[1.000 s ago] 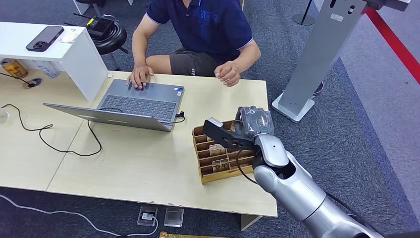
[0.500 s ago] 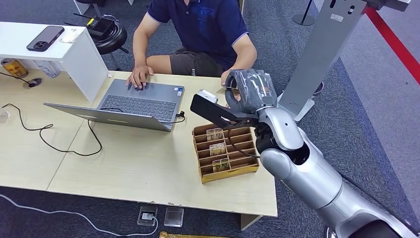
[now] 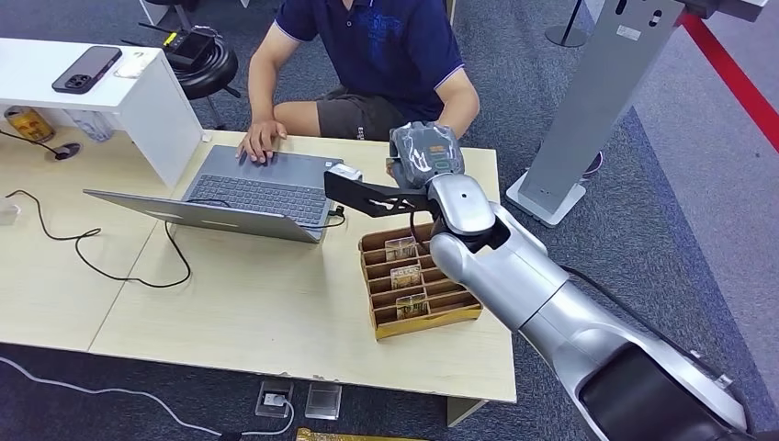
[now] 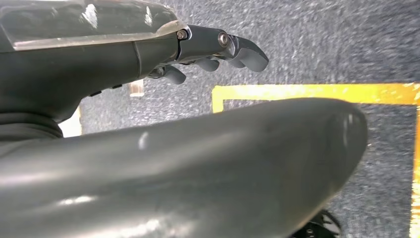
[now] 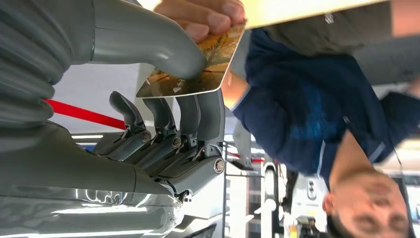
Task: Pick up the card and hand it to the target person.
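From overhead, the silver arm's right hand (image 3: 424,152) is raised over the light wooden table (image 3: 257,303), beyond the wooden slotted card holder (image 3: 418,285), before the seated person in a navy shirt (image 3: 377,46).

At the left wrist, the left hand (image 4: 218,49) hangs with fingers loosely curled, holding nothing, over grey carpet (image 4: 322,44).

At the right wrist, thumb and fingers pinch the golden patterned card (image 5: 198,69), and the person's fingertips (image 5: 208,17) touch its far edge.

Light wooden table (image 3: 257,303) across left and centre of frame, seam running down near left. Open grey laptop (image 3: 248,195) at upper centre, person's hand (image 3: 260,142) resting on its palm rest. Black cable (image 3: 101,248) looping over left part. Wooden slotted card holder (image 3: 418,285) near right edge, cards (image 3: 401,276) standing in slots. White raised shelf (image 3: 138,87) at upper left, dark phone (image 3: 84,70) on top.
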### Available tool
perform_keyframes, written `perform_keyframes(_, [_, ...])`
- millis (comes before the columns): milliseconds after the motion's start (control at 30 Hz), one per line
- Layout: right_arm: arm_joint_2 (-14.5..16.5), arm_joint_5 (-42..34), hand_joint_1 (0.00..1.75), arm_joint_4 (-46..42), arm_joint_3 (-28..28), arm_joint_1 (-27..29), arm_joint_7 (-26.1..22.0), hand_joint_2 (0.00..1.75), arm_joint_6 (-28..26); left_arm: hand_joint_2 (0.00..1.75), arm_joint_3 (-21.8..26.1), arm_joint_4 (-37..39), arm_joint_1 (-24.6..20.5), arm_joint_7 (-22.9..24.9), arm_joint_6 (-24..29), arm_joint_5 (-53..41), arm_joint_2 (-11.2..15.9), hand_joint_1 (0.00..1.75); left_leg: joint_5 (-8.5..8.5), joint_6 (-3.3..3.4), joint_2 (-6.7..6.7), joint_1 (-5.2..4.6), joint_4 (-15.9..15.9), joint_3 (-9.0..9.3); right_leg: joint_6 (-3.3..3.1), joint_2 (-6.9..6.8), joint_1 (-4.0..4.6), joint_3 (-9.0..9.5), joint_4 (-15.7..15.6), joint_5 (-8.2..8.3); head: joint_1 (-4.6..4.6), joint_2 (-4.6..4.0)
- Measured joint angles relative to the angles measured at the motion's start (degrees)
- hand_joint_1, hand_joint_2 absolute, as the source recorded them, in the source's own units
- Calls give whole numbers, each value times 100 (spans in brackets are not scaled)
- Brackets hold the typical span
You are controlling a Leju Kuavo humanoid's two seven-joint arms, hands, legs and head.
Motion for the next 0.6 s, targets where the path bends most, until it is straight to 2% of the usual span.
perform_keyframes(67, [90,34,150,268,40,-14,-9,175,1,0,-4,0,16,-26,-83,95,0,0,0,0,2,0,1,-2,0,4,0,-2,0,0,8,0])
perform_keyframes(200, [228,75,0,684,125,-49,-13,175,1,0,-4,0,20,-165,-233,192,5,0,0,0,5,0,2,-3,0,6,0,-6,0,0,-3,0])
perform_keyframes(600, [265,-49,0,931,121,-157,22,175,-330,0,-17,0,30,-270,-96,155,44,0,1,0,10,0,3,2,0,9,0,-6,0,1,-8,0])
